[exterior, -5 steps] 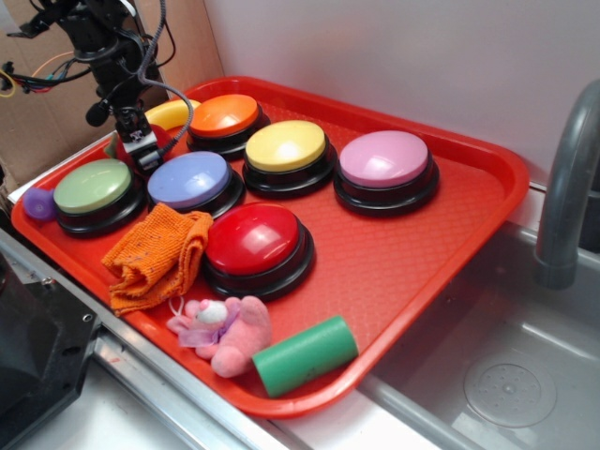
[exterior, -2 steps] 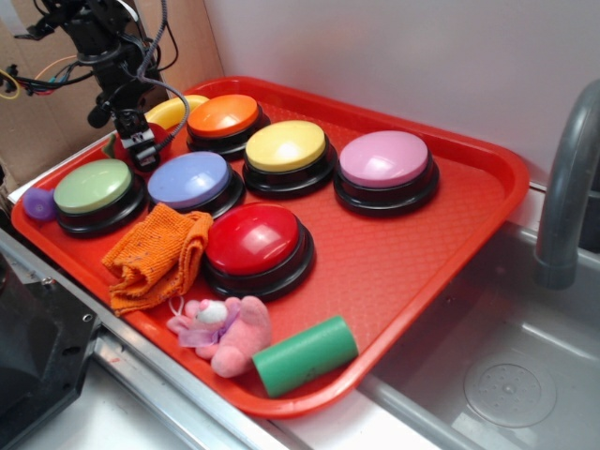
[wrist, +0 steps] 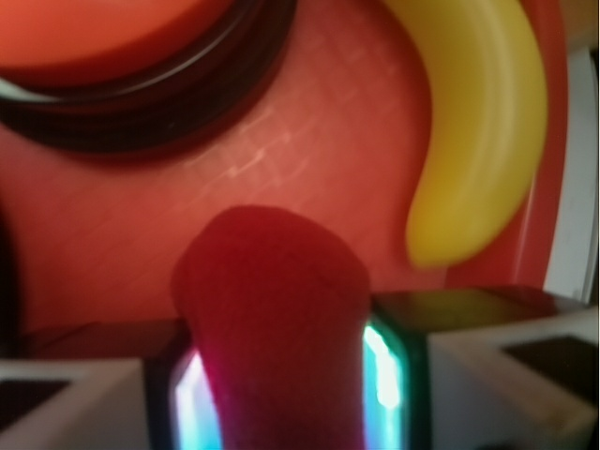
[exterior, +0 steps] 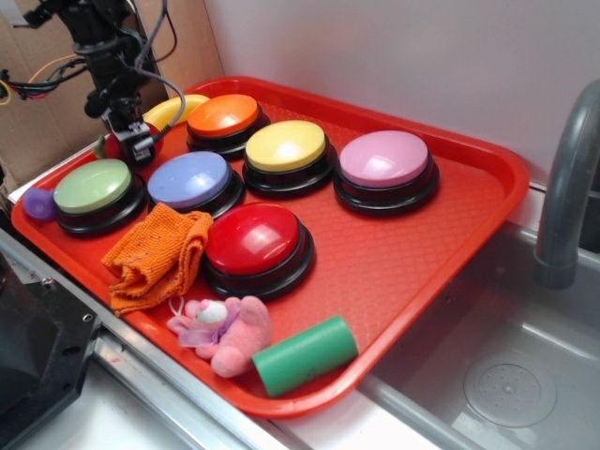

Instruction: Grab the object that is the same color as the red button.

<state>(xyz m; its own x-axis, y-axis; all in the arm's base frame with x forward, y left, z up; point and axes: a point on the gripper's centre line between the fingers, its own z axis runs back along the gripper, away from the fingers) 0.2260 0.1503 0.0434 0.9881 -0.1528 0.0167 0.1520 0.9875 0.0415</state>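
One pincer [exterior: 131,141] at far-left corner of red tray [exterior: 412,253], clamped on red plush strawberry [wrist: 272,319]; wrist view shows fuzzy red body squeezed between both pads, still on tray. Banana [wrist: 478,141] just beside, orange button [exterior: 223,116] near. Red button [exterior: 253,238] well apart, mid-tray. Strawberry's leaves visible in exterior view; wrist view blurred.
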